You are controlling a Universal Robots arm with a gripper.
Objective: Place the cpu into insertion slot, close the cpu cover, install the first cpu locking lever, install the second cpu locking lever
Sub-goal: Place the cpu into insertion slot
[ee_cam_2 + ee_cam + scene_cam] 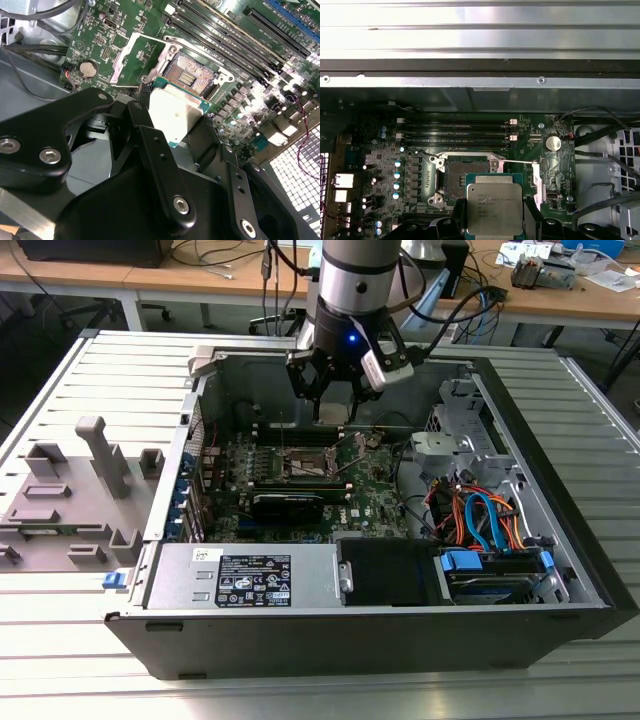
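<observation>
Hanging over the open socket (462, 175), the cpu (495, 207) is pinched flat between the fingers of the gripper (335, 408), clear of the motherboard (372, 492). The cpu cover (125, 57) stands swung up beside the socket, inside the opened computer case (560, 570).

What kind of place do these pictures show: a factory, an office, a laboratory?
Probably a robotics laboratory or workshop. An open black desktop computer case lies on a grey slatted metal table, wooden desks with cables stand behind, and the black gripper holds the square silver-topped cpu.
</observation>
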